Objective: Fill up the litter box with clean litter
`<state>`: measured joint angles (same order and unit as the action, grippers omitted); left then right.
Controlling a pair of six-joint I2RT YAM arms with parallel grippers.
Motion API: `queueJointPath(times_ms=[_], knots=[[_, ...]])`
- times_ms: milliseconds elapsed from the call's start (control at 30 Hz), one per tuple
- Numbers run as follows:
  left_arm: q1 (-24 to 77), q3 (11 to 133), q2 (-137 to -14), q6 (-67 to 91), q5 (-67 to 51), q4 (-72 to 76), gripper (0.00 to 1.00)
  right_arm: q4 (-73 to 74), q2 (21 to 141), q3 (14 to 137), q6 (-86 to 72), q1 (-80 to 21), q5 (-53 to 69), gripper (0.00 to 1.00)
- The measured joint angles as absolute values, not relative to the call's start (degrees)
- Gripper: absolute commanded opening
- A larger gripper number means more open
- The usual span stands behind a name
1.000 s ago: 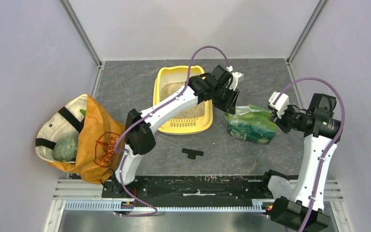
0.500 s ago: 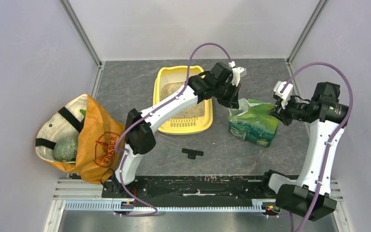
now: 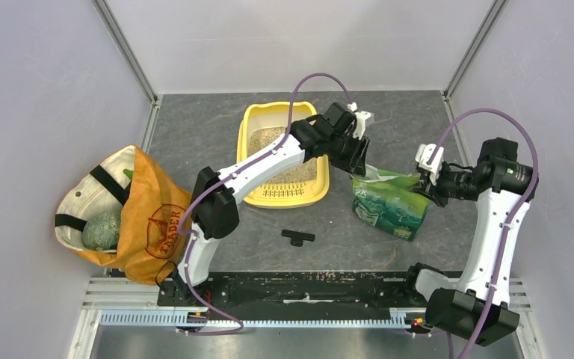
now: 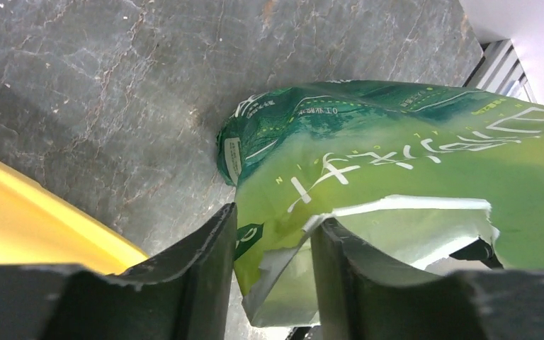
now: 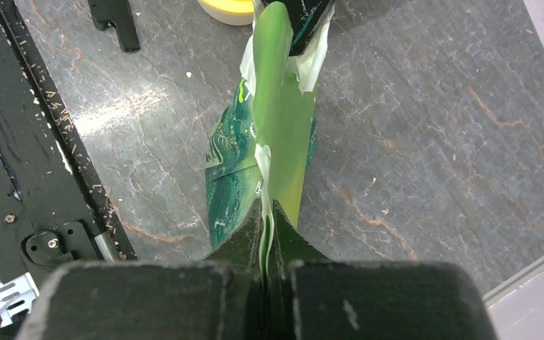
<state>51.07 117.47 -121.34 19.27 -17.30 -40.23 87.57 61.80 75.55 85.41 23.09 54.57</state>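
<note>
The yellow litter box (image 3: 248, 127) sits at the back centre with beige litter (image 3: 267, 138) in it. Its rim also shows in the left wrist view (image 4: 28, 227). A green printed bag (image 3: 389, 200) stands tilted to its right. My left gripper (image 3: 360, 166) is at the bag's top left corner. In its wrist view the gripper (image 4: 276, 219) has its jaws apart, with the bag's (image 4: 397, 163) torn flap between them. My right gripper (image 3: 423, 183) is shut on the bag's right edge. The wrist view shows the gripper (image 5: 267, 212) pinching the thin film of the bag (image 5: 283, 120).
An orange-and-cream tote bag (image 3: 131, 213) lies at the left with a grey-green object (image 3: 102, 229) inside. A small black T-shaped piece (image 3: 297, 237) lies in front of the litter box. The black rail (image 3: 299, 288) runs along the near edge.
The bag was lifted upright half a second ago and now leans lower and nearer the front. My right gripper rose, then came down and left with it. My left gripper stayed at its top corner.
</note>
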Motion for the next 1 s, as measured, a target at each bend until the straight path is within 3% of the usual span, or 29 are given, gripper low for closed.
queueJointPath(times_ms=[67,200,267,400,467,733,1000], knots=[[51.0,117.5,-121.2,19.8,-17.1,-41.2,0.59,88.0,61.2,75.5,86.3,23.1,54.5,0.00],[51.0,117.4,-121.2,21.8,-19.1,-42.7,0.59,88.9,60.5,75.5,87.2,23.1,54.4,0.00],[50.9,117.4,-121.1,23.0,-20.1,-43.1,0.51,89.2,60.5,75.5,87.3,23.1,54.4,0.00],[50.6,117.4,-121.2,26.0,-22.6,-43.0,0.14,88.4,60.5,75.5,85.2,23.1,54.6,0.00],[50.6,117.5,-121.4,27.5,-24.5,-42.3,0.02,86.0,60.6,75.3,82.1,23.1,54.7,0.00],[50.2,118.2,-122.2,30.7,-30.6,-34.4,0.02,74.7,66.3,77.6,68.0,19.7,55.1,0.00],[48.2,108.2,-120.1,41.6,-35.4,-9.5,0.02,74.3,69.8,82.3,67.4,15.7,55.9,0.00]])
